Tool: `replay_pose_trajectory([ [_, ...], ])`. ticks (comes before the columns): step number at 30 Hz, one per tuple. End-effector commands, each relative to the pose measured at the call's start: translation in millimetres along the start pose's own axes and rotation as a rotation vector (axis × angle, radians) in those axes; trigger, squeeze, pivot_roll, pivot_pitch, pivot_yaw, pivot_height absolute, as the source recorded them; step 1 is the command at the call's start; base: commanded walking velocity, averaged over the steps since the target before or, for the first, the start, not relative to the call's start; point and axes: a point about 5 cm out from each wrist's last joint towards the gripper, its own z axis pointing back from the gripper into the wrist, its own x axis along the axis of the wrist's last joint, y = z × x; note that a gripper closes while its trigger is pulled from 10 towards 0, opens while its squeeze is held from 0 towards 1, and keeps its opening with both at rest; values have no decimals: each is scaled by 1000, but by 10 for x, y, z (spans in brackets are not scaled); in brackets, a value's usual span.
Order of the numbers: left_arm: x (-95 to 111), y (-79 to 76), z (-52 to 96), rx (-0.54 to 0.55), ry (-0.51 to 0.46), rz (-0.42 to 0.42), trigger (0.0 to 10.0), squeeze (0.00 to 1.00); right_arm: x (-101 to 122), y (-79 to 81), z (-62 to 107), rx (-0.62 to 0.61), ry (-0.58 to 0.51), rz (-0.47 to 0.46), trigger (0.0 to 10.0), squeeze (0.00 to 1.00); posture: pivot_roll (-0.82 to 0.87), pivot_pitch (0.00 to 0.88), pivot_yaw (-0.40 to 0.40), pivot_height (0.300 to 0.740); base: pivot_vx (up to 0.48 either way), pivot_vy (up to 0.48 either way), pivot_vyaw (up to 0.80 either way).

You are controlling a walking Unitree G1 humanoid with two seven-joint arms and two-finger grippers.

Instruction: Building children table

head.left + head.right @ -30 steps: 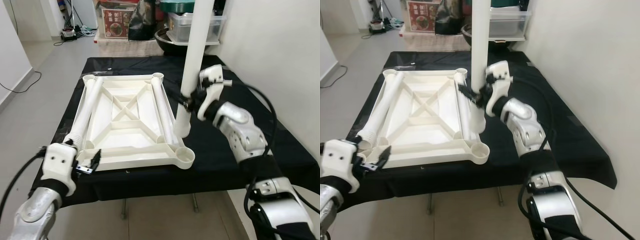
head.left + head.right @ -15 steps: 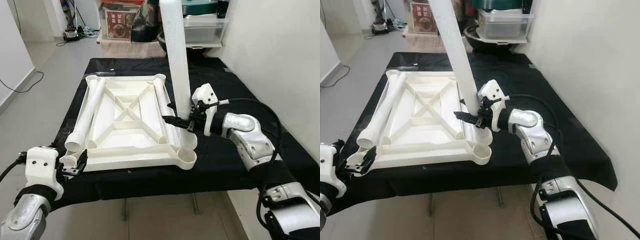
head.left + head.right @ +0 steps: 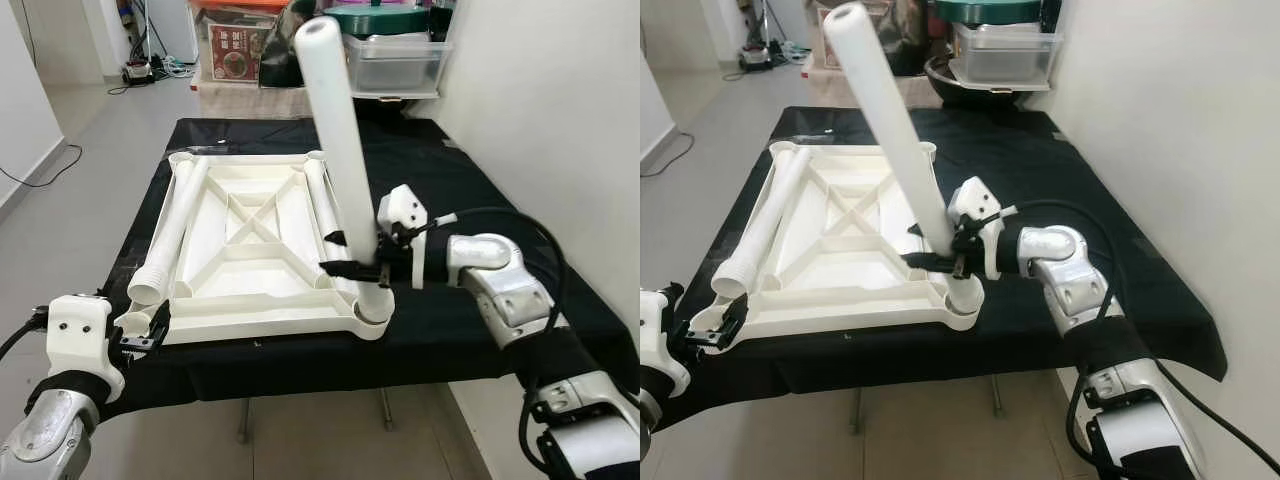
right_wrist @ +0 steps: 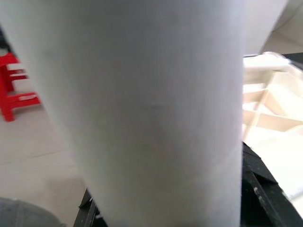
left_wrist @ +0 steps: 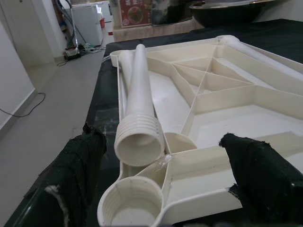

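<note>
Left eye view: right tool clamps tilted table leg.

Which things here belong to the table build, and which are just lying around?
Job:
upturned tabletop
leg held by right gripper at corner socket
three loose legs
left gripper

Lying about:
clear bin
red box
dark bowl

— Item: right gripper?
— Clamped on a white table leg, tilted, foot in the corner socket of the upturned tabletop.
— Surface?
— Black cloth.
</note>
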Motion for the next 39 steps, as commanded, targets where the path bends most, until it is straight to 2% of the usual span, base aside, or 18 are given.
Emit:
replay_pose_trajectory([
  [1, 3, 18, 17, 14, 5, 17, 10000, 0, -116, 73, -15, 45, 23, -66, 4431, 0, 115, 0, -107, 740, 0, 0, 0],
  [10, -3, -5, 12, 19, 8, 32, 10000, 0, -224, 123, -70, 95, 25, -146, 4863, 0, 127, 0, -123, 740, 0, 0, 0],
  [14, -7, -13, 56, 27, 14, 44, 10000, 0, -285, 85, -145, 38, -30, -257, 4980, 0, 140, 0, -128, 740, 0, 0, 0],
  [15, -5, -8, 66, 30, 15, 45, 10000, 0, -300, 76, -149, 20, -38, -284, 5373, 0, 140, 0, -128, 740, 0, 0, 0],
  [17, -5, -4, 70, 32, 15, 46, 10000, 0, -309, 71, -152, 10, -44, -300, 5373, 0, 140, 0, -128, 740, 0, 0, 0],
  [18, -5, 6, 81, 38, 17, 48, 10000, 0, -338, 68, -158, -24, -52, -332, 4588, 0, 141, 0, -128, 740, 0, 0, 0],
  [19, -5, 6, 81, 38, 17, 48, 10000, 0, -338, 68, -158, -24, -52, -332, 4588, 0, 141, 0, -128, 740, 0, 0, 0],
  [20, -6, 14, 89, 44, 19, 49, 10000, 0, -366, 74, -162, -54, -60, -361, 3961, 0, 140, 0, -128, 740, 0, 0, 0],
  [23, -12, 16, 97, 48, 22, 48, 10000, 0, -410, 122, -188, -91, -77, -405, 3647, 0, 132, 0, -127, 740, 0, 0, 0],
  [24, -17, 14, 101, 50, 25, 47, 10000, 0, -444, 195, -213, -107, -94, -438, 3255, 0, 134, 0, -123, 740, 0, 0, 0],
  [25, -17, 14, 101, 50, 25, 47, 10000, 0, -444, 195, -213, -107, -94, -438, 3255, 0, 134, 0, -123, 740, 0, 0, 0],
  [27, -19, 3, 101, 46, 28, 49, 10000, 0, -491, 389, -269, -107, -122, -481, 2863, 0, 131, 0, -111, 740, 0, 0, 0],
  [33, -19, 17, 96, 44, 33, 46, 10000, 0, -529, 506, -319, -136, -130, -515, 2784, 0, 126, 0, -106, 740, 0, 0, 0],
  [34, -13, 32, 92, 48, 32, 45, 10000, 0, -540, 513, -357, -186, -127, -519, 2863, 0, 124, 0, -106, 740, 0, 0, 0],
  [35, -8, 42, 89, 52, 31, 43, 10000, 0, -571, 492, -405, -283, -107, -523, 4941, 0, 124, 0, -106, 740, 0, 0, 0],
  [37, -8, 42, 89, 52, 31, 43, 10000, 0, -571, 492, -405, -283, -107, -523, 4941, 0, 124, 0, -106, 740, 0, 0, 0],
  [38, -6, 48, 89, 59, 31, 42, 10000, 0, -650, 425, -468, -507, -43, -541, 10000, 0, 124, 0, -106, 740, 0, 0, 0],
  [39, -6, 48, 89, 59, 31, 42, 10000, 0, -650, 425, -468, -507, -43, -541, 10000, 0, 124, 0, -106, 740, 0, 0, 0],
])
